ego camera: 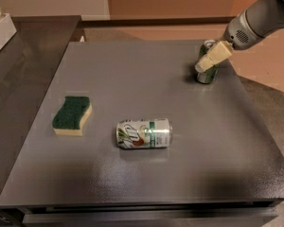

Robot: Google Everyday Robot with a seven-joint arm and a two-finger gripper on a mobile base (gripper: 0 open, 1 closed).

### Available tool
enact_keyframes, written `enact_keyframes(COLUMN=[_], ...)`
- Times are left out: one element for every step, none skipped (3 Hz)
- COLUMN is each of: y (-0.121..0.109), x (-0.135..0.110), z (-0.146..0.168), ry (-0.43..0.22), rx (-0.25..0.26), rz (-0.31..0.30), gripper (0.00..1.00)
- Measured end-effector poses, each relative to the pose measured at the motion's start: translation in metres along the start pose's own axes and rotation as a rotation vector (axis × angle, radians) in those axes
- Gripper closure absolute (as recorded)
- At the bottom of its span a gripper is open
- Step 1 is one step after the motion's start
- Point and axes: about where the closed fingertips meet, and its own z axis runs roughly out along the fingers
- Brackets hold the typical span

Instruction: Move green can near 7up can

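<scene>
Two cans, well apart: the green can (206, 74) stands upright at the far right of the grey table (132, 79), while the 7up can (144, 133) lies on its side near the middle front. The gripper (213, 58) is against the green can's near side; whether it has clamped on, I cannot tell. By my reckoning the whole carry is yet to do. A sponge (72, 115) sits off left.

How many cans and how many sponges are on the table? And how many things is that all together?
Cans: 2, the green can standing and the 7up can lying on its side
Sponges: 1, the sponge
Total: 3 things on the table
The gripper is right at the green can, at the far right.
</scene>
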Motion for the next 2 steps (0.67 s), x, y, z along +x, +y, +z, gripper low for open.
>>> enact_keyframes(y=[-0.0034, 0.001], x=[0.0016, 0.0], z=[0.0051, 0.0004], ry=[0.0, -0.003], rx=[-0.01, -0.027], rz=[0.012, -0.007], gripper=[0.49, 0.72])
